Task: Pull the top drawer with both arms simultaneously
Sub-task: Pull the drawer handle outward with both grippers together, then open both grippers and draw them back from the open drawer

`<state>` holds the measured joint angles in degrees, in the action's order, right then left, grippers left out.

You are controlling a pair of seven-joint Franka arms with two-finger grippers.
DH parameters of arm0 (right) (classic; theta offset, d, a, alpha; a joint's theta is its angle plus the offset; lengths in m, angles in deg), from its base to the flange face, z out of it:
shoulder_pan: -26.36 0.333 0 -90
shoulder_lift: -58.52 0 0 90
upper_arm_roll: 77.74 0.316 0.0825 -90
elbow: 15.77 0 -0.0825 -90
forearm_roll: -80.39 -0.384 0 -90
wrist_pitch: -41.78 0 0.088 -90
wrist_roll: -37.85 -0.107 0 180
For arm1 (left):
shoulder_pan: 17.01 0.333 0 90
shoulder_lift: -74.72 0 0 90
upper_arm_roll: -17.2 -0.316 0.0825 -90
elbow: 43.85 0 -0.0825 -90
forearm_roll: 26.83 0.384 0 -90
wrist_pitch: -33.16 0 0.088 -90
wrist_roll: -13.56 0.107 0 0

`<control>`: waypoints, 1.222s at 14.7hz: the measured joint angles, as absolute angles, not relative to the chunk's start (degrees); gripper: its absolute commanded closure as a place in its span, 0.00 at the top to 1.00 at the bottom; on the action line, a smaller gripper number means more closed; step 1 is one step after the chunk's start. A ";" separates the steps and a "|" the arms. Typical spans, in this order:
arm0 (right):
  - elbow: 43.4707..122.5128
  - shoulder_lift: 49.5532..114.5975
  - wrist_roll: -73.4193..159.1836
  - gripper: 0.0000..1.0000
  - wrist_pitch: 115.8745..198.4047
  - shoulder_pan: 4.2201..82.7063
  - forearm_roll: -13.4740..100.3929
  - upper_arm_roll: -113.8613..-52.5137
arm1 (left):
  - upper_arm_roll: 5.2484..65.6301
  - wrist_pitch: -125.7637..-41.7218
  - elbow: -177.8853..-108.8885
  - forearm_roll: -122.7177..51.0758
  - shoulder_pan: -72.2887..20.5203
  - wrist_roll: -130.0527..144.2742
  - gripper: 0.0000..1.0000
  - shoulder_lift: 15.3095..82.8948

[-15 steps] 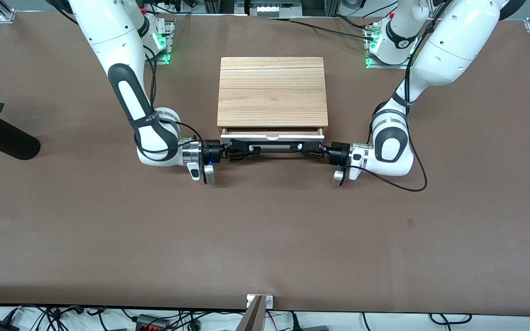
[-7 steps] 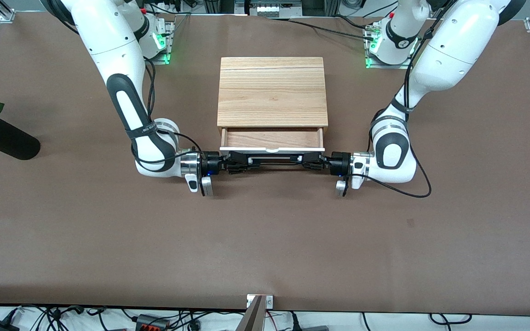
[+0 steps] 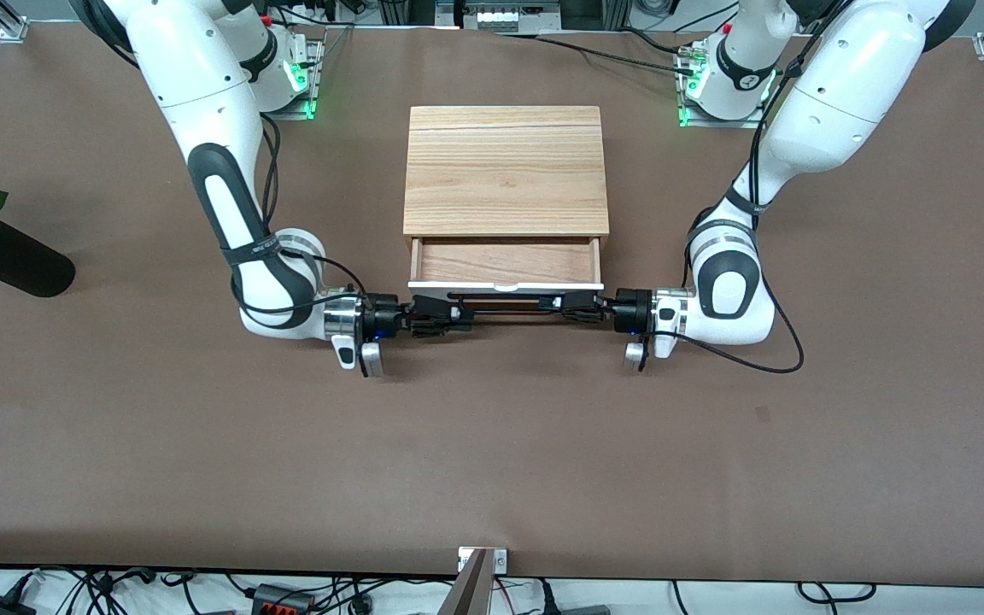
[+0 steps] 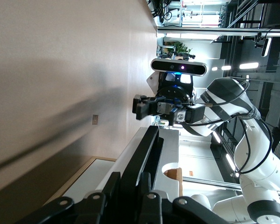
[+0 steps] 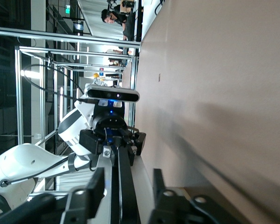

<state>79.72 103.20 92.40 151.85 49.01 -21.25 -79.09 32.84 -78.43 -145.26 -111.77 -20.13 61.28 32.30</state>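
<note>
the top drawer [image 3: 506,265] is pulled partly out of the cabinet [image 3: 506,167], which stands in the middle of the table [image 3: 492,444], between the two arm bases. its brown wooden inside is open to see, and its white front panel is the part nearest to the front camera. the long black bar handle [image 3: 505,302] runs along that front panel.

the left gripper [image 3: 576,306] is at the end of the handle toward the left arm's end of the table. in the left wrist view its fingers [image 4: 113,190] are clenched on the bar, one on each side (the bar runs away between them to the other gripper).

the right gripper [image 3: 445,313] is at the end of the handle toward the right arm's end of the table. in the right wrist view the bar passes between its fingers [image 5: 96,185], but there is a gap on each side of the bar, so the jaws look released and do not grasp it.

both arms reach down low from their bases, with the wrists lying almost level, pointing at each other along the handle.

a black vase [image 3: 9,256] with a red flower lies at the edge of the table toward the right arm's end, well apart from the cabinet.
</note>
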 measured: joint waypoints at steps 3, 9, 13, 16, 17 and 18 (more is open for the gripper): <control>79.71 103.18 92.35 1.00 152.14 48.89 -21.25 -79.07 | 32.72 -78.93 -144.59 -111.77 -20.24 61.24 1.00 32.21; 79.21 102.15 92.29 1.00 152.54 48.98 -21.16 -79.29 | 31.54 -80.14 -134.61 -99.77 -19.87 55.66 1.00 32.00; 78.90 100.29 90.72 1.00 153.30 49.03 -12.99 -83.31 | 31.24 -78.06 -129.74 -88.53 -17.76 50.28 1.00 32.43; 78.44 97.85 85.26 1.00 153.95 49.03 1.84 -86.54 | 30.54 -71.40 -124.35 -74.32 -15.83 43.70 1.00 34.25; 78.30 96.69 83.54 1.00 154.02 49.02 8.26 -87.75 | 30.42 -69.51 -122.75 -69.86 -14.92 42.38 1.00 35.25; 78.21 95.39 82.04 1.00 154.04 48.98 15.09 -89.03 | 30.34 -68.31 -121.54 -65.61 -14.19 41.64 1.00 36.42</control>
<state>78.21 95.39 82.04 154.04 48.98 15.09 -89.03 30.34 -68.31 -121.54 -65.61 -14.19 41.64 36.42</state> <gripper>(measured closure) 0.000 0.000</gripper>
